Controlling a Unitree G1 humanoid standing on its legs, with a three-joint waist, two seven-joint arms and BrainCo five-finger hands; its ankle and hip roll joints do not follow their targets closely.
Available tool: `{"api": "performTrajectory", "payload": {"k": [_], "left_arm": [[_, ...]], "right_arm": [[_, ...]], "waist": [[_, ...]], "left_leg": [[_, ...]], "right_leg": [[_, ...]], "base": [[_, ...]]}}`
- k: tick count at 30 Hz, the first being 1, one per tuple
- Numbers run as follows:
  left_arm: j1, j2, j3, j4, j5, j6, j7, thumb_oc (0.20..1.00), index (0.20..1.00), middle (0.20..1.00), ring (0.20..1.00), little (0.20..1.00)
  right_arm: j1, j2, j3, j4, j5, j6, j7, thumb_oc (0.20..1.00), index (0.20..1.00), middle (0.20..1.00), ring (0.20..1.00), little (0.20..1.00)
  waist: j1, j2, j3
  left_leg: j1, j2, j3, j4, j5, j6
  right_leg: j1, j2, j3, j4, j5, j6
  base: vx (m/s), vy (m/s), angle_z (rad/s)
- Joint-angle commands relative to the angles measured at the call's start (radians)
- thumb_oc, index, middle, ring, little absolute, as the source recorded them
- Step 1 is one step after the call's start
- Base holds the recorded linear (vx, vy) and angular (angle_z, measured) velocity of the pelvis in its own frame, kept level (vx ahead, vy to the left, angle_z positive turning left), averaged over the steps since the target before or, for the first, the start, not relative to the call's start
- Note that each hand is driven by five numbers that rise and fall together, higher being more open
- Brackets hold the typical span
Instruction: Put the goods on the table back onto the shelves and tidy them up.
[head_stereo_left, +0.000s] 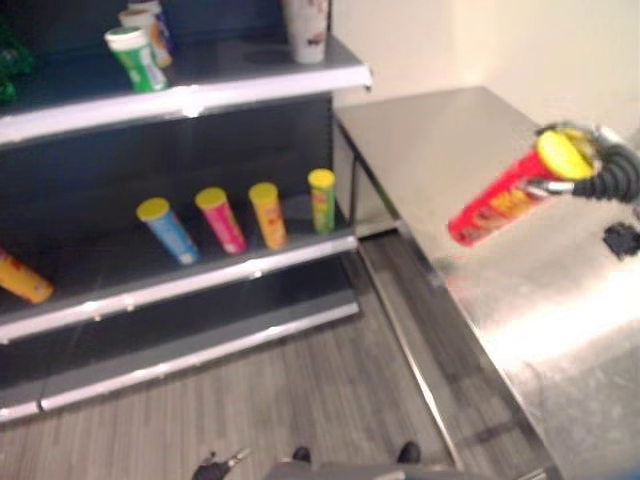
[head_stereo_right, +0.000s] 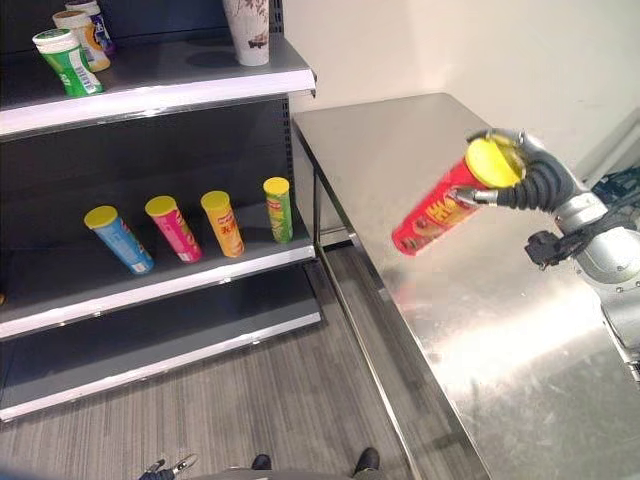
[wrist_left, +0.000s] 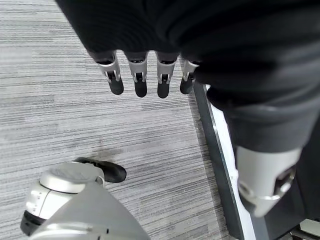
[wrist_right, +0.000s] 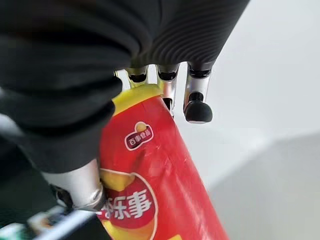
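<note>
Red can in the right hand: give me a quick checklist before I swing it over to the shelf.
1. Grasp: right hand curled round the yellow-lidded end of the red can: ok.
2. Can clear of the steel table: held tilted above it, lower end free: ok.
3. Hold firmness: fingers grip only near the lid: cannot tell.
4. Landing spot: middle shelf has a row of four cans, with bare shelf left of the blue can: ok.
5. Left hand: hangs over the floor, fingers straight, holding nothing: ok.
6. Path from table to shelf: nothing between: ok.
</note>
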Motion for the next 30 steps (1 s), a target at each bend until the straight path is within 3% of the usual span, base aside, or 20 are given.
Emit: {"api": "performTrajectory", "payload": {"k": [1, 7, 11, 13, 14, 19, 20, 21, 22, 23, 26, 28, 29, 30], "left_arm": [[-0.048, 0.064, -0.010, 0.026, 0.017, -0.028, 0.015, 1.000, 1.000, 1.000, 1.000, 1.000], [-0.051, 0.062, 0.011, 0.024, -0.020, -0.035, 0.021, 1.000, 1.000, 1.000, 1.000, 1.000], [-0.033, 0.049, 0.003, -0.019, -0.043, -0.041, 0.018, 1.000, 1.000, 1.000, 1.000, 1.000], [-0.032, 0.047, 0.013, -0.001, -0.047, -0.045, 0.014, 1.000, 1.000, 1.000, 1.000, 1.000], [-0.037, 0.051, 0.026, 0.014, -0.050, -0.051, 0.020, 1.000, 1.000, 1.000, 1.000, 1.000], [-0.039, 0.057, 0.031, 0.021, -0.052, -0.056, 0.025, 1.000, 1.000, 1.000, 1.000, 1.000], [-0.037, 0.052, 0.022, 0.021, -0.050, -0.058, 0.021, 1.000, 1.000, 1.000, 1.000, 1.000], [-0.040, 0.056, 0.019, 0.019, -0.046, -0.058, 0.021, 1.000, 1.000, 1.000, 1.000, 1.000], [-0.035, 0.056, -0.002, -0.024, -0.034, -0.058, 0.010, 1.000, 1.000, 1.000, 1.000, 1.000], [-0.034, 0.056, -0.003, -0.025, -0.034, -0.057, 0.010, 1.000, 1.000, 1.000, 1.000, 1.000], [-0.033, 0.064, -0.032, -0.091, -0.007, -0.055, 0.000, 1.000, 1.000, 1.000, 1.000, 1.000], [-0.034, 0.090, -0.035, -0.135, 0.008, -0.055, -0.004, 1.000, 1.000, 1.000, 1.000, 1.000], [-0.035, 0.103, -0.036, -0.152, 0.008, -0.055, -0.003, 1.000, 1.000, 1.000, 1.000, 1.000], [-0.035, 0.103, -0.036, -0.152, 0.008, -0.055, -0.003, 1.000, 1.000, 1.000, 1.000, 1.000]], "right_arm": [[-0.062, 0.026, -0.044, -0.092, 0.009, -0.100, -0.072, 0.200, 0.200, 0.200, 0.200, 0.200], [-0.096, 0.078, -0.057, -0.203, 0.061, -0.139, -0.062, 0.200, 0.200, 0.200, 0.200, 0.200], [-0.112, 0.063, -0.050, -0.217, 0.060, -0.139, -0.061, 0.200, 0.200, 0.200, 0.200, 0.200], [-0.126, 0.067, -0.034, -0.238, 0.088, -0.142, -0.037, 0.200, 0.200, 0.200, 0.200, 0.200], [-0.130, 0.063, -0.029, -0.248, 0.107, -0.141, -0.026, 0.200, 0.200, 0.200, 0.200, 0.200], [-0.150, 0.062, 0.003, -0.264, 0.135, -0.135, 0.000, 0.200, 0.200, 0.200, 0.200, 0.200], [-0.143, 0.052, 0.005, -0.289, 0.142, -0.127, 0.020, 0.200, 0.200, 0.200, 0.200, 0.200], [-0.142, 0.045, 0.003, -0.290, 0.140, -0.127, 0.021, 0.200, 0.200, 0.200, 0.200, 0.200], [-0.118, 0.043, -0.009, -0.291, 0.127, -0.121, 0.021, 0.200, 0.200, 0.200, 0.200, 0.200], [-0.114, 0.043, -0.012, -0.292, 0.127, -0.120, 0.021, 0.200, 0.200, 0.200, 0.200, 0.200], [-0.072, 0.059, -0.030, -0.287, 0.061, -0.089, 0.016, 0.200, 0.200, 0.200, 0.200, 0.200], [-0.052, 0.073, -0.032, -0.292, 0.040, -0.079, 0.016, 0.200, 0.200, 0.200, 0.200, 0.200], [-0.047, 0.076, -0.029, -0.295, 0.038, -0.076, 0.017, 0.200, 0.200, 0.200, 0.200, 0.200], [-0.047, 0.076, -0.029, -0.295, 0.038, -0.076, 0.017, 0.200, 0.200, 0.200, 0.200, 0.200]], "waist": [[0.043, -0.063, -0.016], [0.064, -0.051, 0.015], [0.070, -0.042, 0.037], [0.060, -0.044, 0.044], [0.046, -0.042, 0.042], [0.024, -0.018, 0.024], [0.015, -0.004, 0.006], [0.012, -0.003, 0.002], [0.006, 0.003, -0.012], [0.008, 0.002, -0.013], [0.016, -0.011, -0.017], [0.014, -0.025, -0.008], [0.008, -0.030, 0.002], [0.008, -0.033, 0.000]], "left_leg": [[-0.042, 0.093, 0.093, -0.001, 0.015, -0.105], [-0.109, 0.105, 0.043, -0.001, 0.074, -0.117], [-0.127, 0.123, 0.076, 0.014, 0.089, -0.124], [-0.105, 0.172, 0.112, 0.034, 0.080, -0.131], [-0.084, 0.219, 0.127, 0.044, 0.078, -0.136], [-0.056, 0.278, 0.102, 0.046, 0.137, -0.161], [-0.050, 0.279, 0.060, 0.026, 0.135, -0.172], [-0.051, 0.276, 0.063, 0.020, 0.126, -0.173], [-0.051, 0.255, 0.094, 0.009, 0.063, -0.157], [-0.051, 0.253, 0.095, 0.010, 0.062, -0.156], [-0.052, 0.146, 0.118, -0.001, -0.021, -0.105], [-0.058, 0.088, 0.128, -0.001, -0.052, -0.074], [-0.065, 0.069, 0.121, -0.001, -0.048, -0.057], [-0.070, 0.065, 0.121, -0.001, -0.046, -0.055]], "right_leg": [[0.093, 0.007, -0.002, 0.007, -0.162, 0.031], [0.072, 0.031, -0.026, 0.007, -0.183, 0.016], [0.082, 0.023, -0.049, 0.007, -0.186, 0.011], [0.082, -0.004, -0.065, 0.007, -0.163, 0.016], [0.067, -0.036, -0.071, 0.007, -0.146, 0.026], [0.036, -0.075, -0.064, 0.021, -0.121, 0.052], [0.026, -0.103, -0.055, 0.027, -0.101, 0.074], [0.020, -0.122, -0.051, 0.033, -0.090, 0.082], [0.012, -0.173, -0.057, 0.037, -0.051, 0.112], [0.012, -0.175, -0.056, 0.036, -0.050, 0.113], [-0.030, -0.279, -0.047, 0.043, 0.037, 0.155], [-0.061, -0.316, -0.018, 0.084, 0.063, 0.153], [-0.084, -0.305, 0.042, 0.121, 0.051, 0.139], [-0.090, -0.309, 0.044, 0.122, 0.052, 0.139]], "base": [[-0.06, -0.146, 0.05], [-0.11, -0.107, 0.21], [-0.10, 0.051, 0.38], [-0.13, 0.255, 0.52], [-0.09, 0.227, 0.39], [-0.07, 0.300, 0.14], [-0.03, 0.412, 0.10], [-0.05, 0.730, 0.15], [-0.04, 0.464, 0.31], [-0.04, 0.478, 0.32], [-0.11, 0.438, 0.25], [-0.12, 0.409, -0.01], [-0.06, 0.254, -0.03], [-0.09, 0.321, 0.22]]}}
